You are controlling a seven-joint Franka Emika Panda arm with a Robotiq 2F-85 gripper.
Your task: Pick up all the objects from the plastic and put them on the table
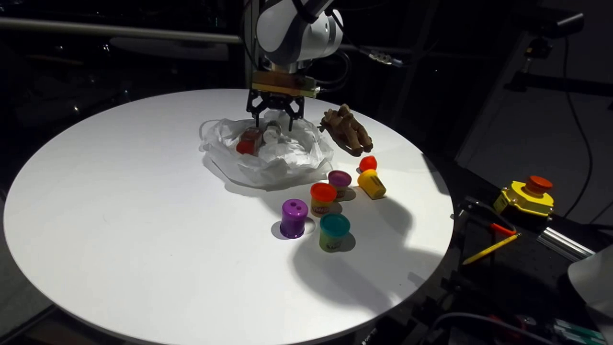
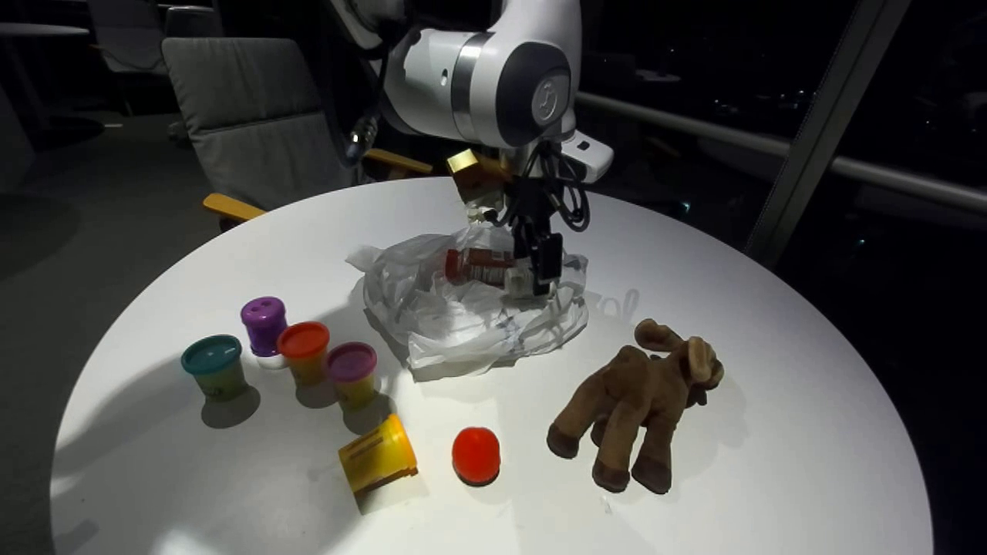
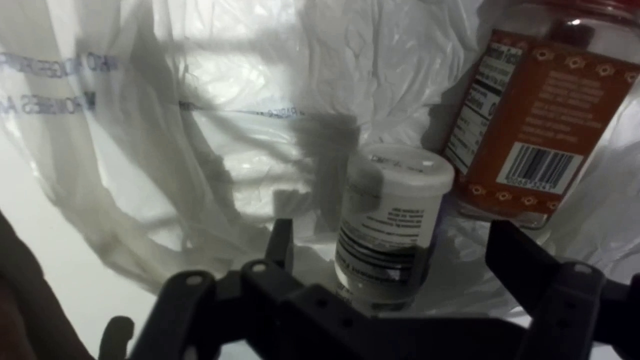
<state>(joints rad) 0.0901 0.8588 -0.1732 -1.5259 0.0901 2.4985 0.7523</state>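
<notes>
The claw (image 3: 392,235) is spread wide and holds nothing, with the white bottle (image 3: 395,210) on the crumpled bag (image 3: 240,60) between its fingers (image 3: 515,255), but since the red bottle (image 3: 540,125) is so close, squeezing could bump it or pinch loose bag.

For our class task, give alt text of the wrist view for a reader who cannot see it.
Open black jaws frame a white-lidded bottle on crumpled whitish plastic. Beside it lies a clear, brown-labelled jar, partly out of view.
</notes>
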